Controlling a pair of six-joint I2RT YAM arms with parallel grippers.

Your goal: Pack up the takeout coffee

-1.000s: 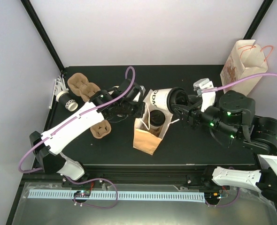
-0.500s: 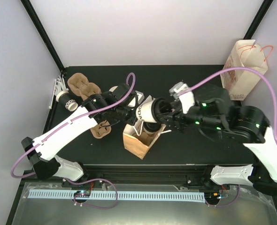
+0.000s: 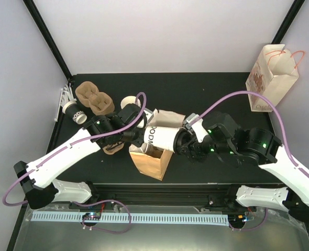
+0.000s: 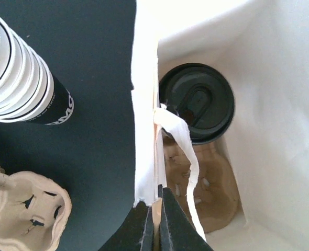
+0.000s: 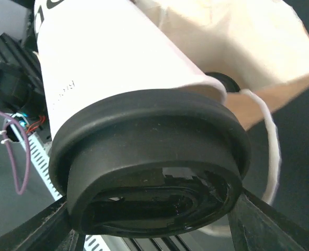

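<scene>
In R gripper's [image 3: 183, 141] wide grip, cup [image 3: 162, 137] was held sideways, base toward bag [image 3: 149, 163] mouth; bag's rim was pinched by L gripper [image 4: 155, 206].

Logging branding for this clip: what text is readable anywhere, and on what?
"ODM", partly hidden: sideways cup over the brown bag.
"OD", partly hidden: dark band of the cup stack.
Small print on the sideways cup: too small.
Print on the white bag: blurred.
</scene>
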